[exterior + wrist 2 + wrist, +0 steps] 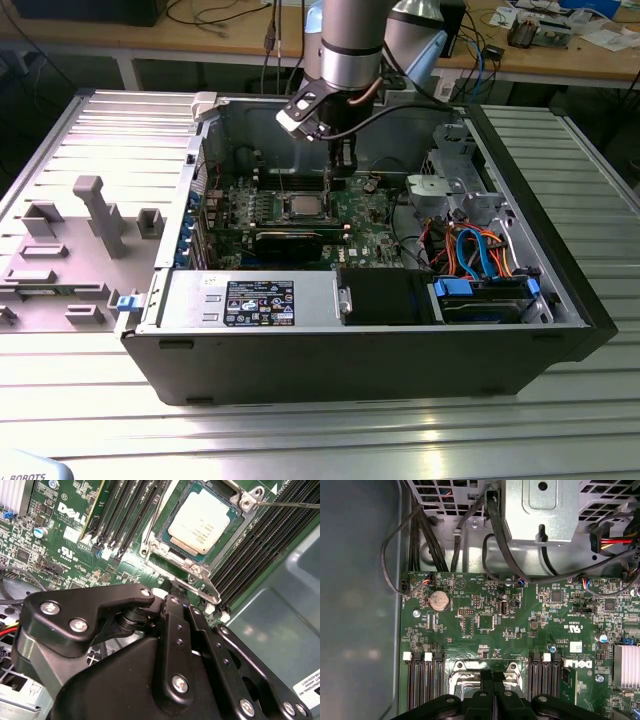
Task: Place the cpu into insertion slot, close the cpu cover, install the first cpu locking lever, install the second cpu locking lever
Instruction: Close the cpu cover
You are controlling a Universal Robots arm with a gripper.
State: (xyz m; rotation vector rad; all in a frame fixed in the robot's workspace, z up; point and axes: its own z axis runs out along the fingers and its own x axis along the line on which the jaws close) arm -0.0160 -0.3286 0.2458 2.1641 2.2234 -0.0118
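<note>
1. Ribbed metal table (300, 440) carries an open black computer case (350, 360).
2. Green circuit board (520, 625) lies flat inside.
3. Black claw (172, 587), fingers pressed together, tip just beside the silver-rimmed slot (456, 680).
4. Thin silver cover (190, 566) frames the cpu (202, 520).
5. Cpu: flat, square, matte grey top, seated in the slot.

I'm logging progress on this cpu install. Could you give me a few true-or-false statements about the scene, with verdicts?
1. The cpu lies in the insertion slot. True.
2. The gripper is gripping the cpu. False: its fingers are together beside the insertion slot, and the chip lies apart from them.
3. The cpu cover lies flat around the chip. True.
4. The computer case is shut by a side panel. False: it lies open, its inside in plain sight.
</note>
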